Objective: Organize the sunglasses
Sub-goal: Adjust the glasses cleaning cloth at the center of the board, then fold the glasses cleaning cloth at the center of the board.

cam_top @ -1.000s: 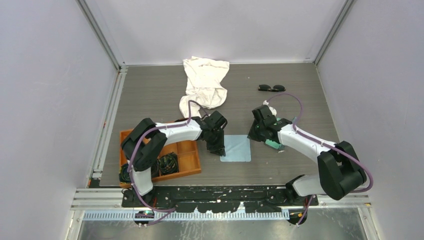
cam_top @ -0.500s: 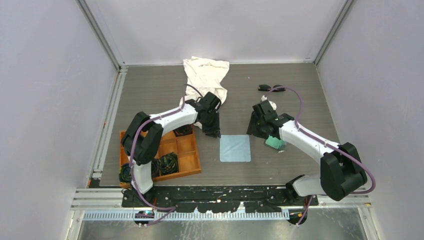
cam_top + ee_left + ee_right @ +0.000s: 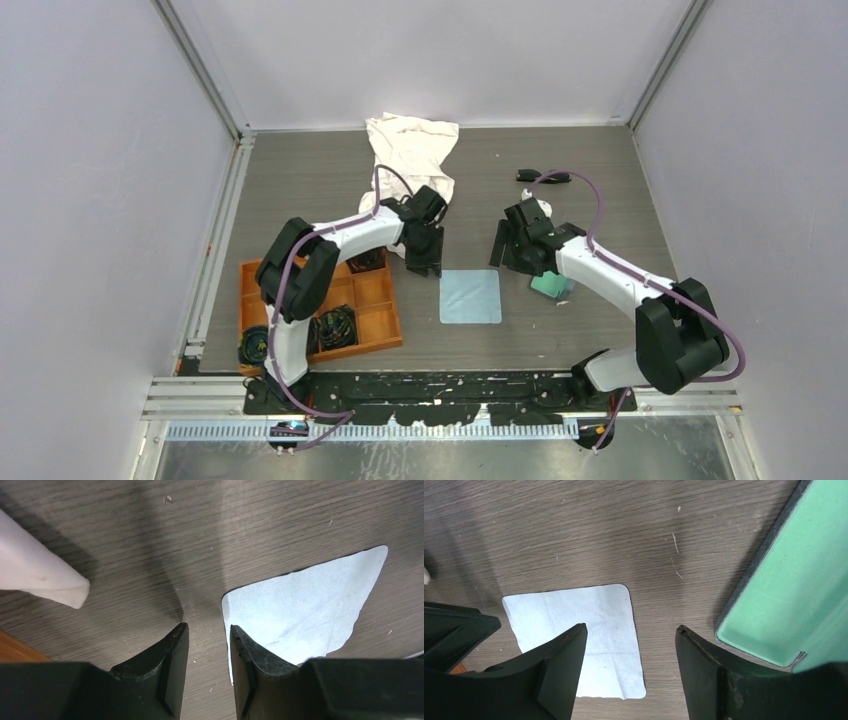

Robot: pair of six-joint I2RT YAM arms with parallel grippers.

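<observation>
Lying on the far right part of the table (image 3: 300, 190), the sunglasses (image 3: 545, 176) rest flat, well apart from both arms. Their long axis runs left to right, parallel to the table's far edge. A purple cable (image 3: 590, 190) from the right arm crosses in front of them and hides part of the frame. They are too small in the top view to tell which way the front faces.

Nearer, the right gripper (image 3: 630, 630) hangs over bare table with its fingers (image 3: 559, 660) set wide apart and nothing between them. Just beside it, toward the robot's right, lies an open glasses case (image 3: 794, 590) with a mint-green lining.

A light blue square cloth (image 3: 470, 296) lies flat between the two grippers, with one corner under the right gripper's fingers in the wrist view.

The left gripper (image 3: 207, 630) points toward the near edge, at the far left corner of the blue cloth. Its fingers stand a narrow gap apart and hold nothing.

A crumpled white cloth (image 3: 410, 160) lies at the far edge, its near end beside the left gripper.

An orange tray (image 3: 378, 297) sits at the near left, with black coiled bundles (image 3: 338, 325) in its near compartments.
</observation>
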